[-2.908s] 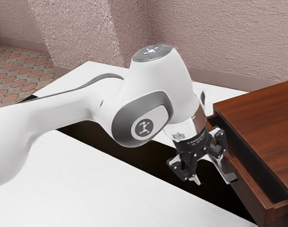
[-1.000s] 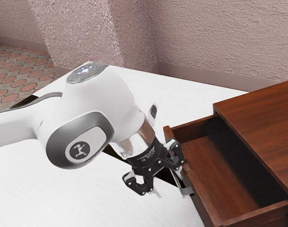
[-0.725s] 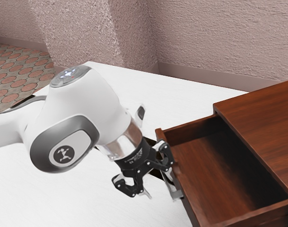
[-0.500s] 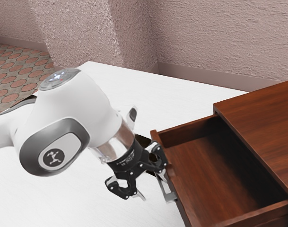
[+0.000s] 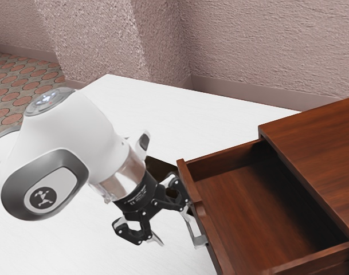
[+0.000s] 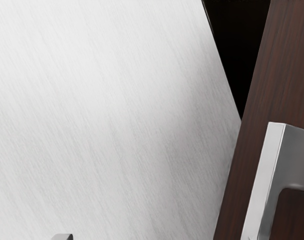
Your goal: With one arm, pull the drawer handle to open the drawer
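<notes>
Handle: a brushed-silver bar handle (image 5: 195, 232) sits on the drawer's front at the low centre of the exterior view. In the wrist view it (image 6: 271, 180) is a squared, pale metal elbow standing off dark reddish wood.
Jaws: my gripper (image 5: 173, 229) is spread wide. The handle sits between my fingers, against the one at 3 o'clock, just beside the drawer's front. My other finger (image 5: 141, 234) hangs apart at 9 o'clock, over the table. I have no two-sided clamp on the handle.
Drawer: the dark red-brown wood drawer (image 5: 243, 212) stands well out of its cabinet, with its floor and inner walls in view. It runs from my gripper toward 3 o'clock.
Cabinet: the cabinet (image 5: 317, 149) is of matching wood, and its flat top lies at 2 o'clock from my gripper.
Table: the table (image 5: 220, 120) is white and faintly grained, and stretches away toward 12 o'clock. In the wrist view it (image 6: 107, 125) lies beside the drawer's front.
Room: a rough pinkish wall (image 5: 266, 40) stands at 12 o'clock. A floor of round red tiles (image 5: 19, 74) lies at 10 o'clock.
</notes>
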